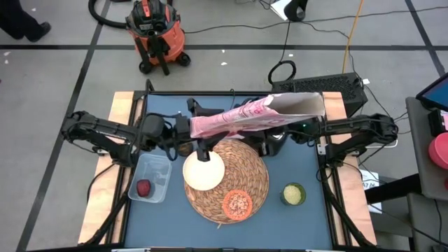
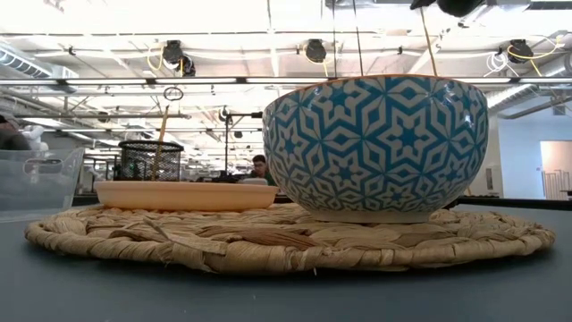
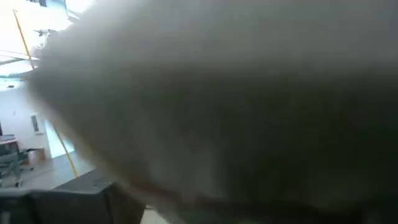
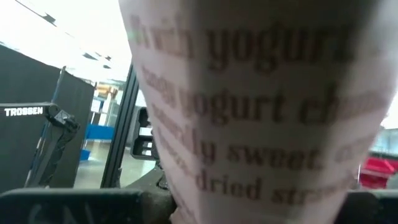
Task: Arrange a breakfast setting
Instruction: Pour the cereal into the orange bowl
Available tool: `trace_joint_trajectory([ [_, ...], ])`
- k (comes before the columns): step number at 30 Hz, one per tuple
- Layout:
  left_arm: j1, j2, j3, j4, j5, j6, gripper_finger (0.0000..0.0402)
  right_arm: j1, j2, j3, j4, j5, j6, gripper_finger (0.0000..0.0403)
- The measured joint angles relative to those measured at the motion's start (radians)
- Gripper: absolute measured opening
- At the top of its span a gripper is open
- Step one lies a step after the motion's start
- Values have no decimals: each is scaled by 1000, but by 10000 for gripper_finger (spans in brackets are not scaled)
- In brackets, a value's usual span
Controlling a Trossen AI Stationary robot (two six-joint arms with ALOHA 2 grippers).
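The pink-white cereal box (image 1: 245,115) is in the air above the table's far half. It lies nearly level, with its open end (image 1: 302,105) toward the right. My right gripper (image 1: 280,134) is under it and shut on it. The box's printed side fills the right wrist view (image 4: 261,112). My left arm reaches under the box's left end (image 1: 196,127), and a blurred grey surface fills its wrist view. The bowl (image 1: 203,170), blue-patterned outside (image 2: 384,148), and the orange dish (image 1: 238,204) stand on the straw placemat (image 1: 255,175). The dark-red fruit (image 1: 143,187) lies in the clear tub (image 1: 157,168). My right gripper holds the cereal box from the table's right side. The box itself covers the fingers in the high view, and the place of contact lies at the bottom edge of the right wrist view (image 4: 186,208). The box is lifted clear of the table and lies nearly level.
A green-yellow cup (image 1: 293,194) stands to the right of the placemat. In the low view a dark mesh cup (image 2: 150,159) with a wooden stick in it shows behind the dish (image 2: 183,195). A dark object (image 1: 271,145) stands at the placemat's far right rim.
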Motion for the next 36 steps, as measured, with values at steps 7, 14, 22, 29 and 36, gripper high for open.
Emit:
trace_joint_trajectory([
  [7,0,0,0,-71,-31,-2,365,-23,-124,1,-246,2,0,128],
  [14,0,1,-1,-118,-104,-14,367,-53,-266,1,-509,4,1,128],
  [22,-1,0,-1,-129,-104,-32,367,-90,-436,0,-798,7,0,128],
  [29,-2,0,-1,-128,-104,-50,367,-98,-530,0,-976,7,0,128],
  [36,-2,0,-1,-128,-104,-113,367,-98,-534,0,-1022,7,1,128],
])
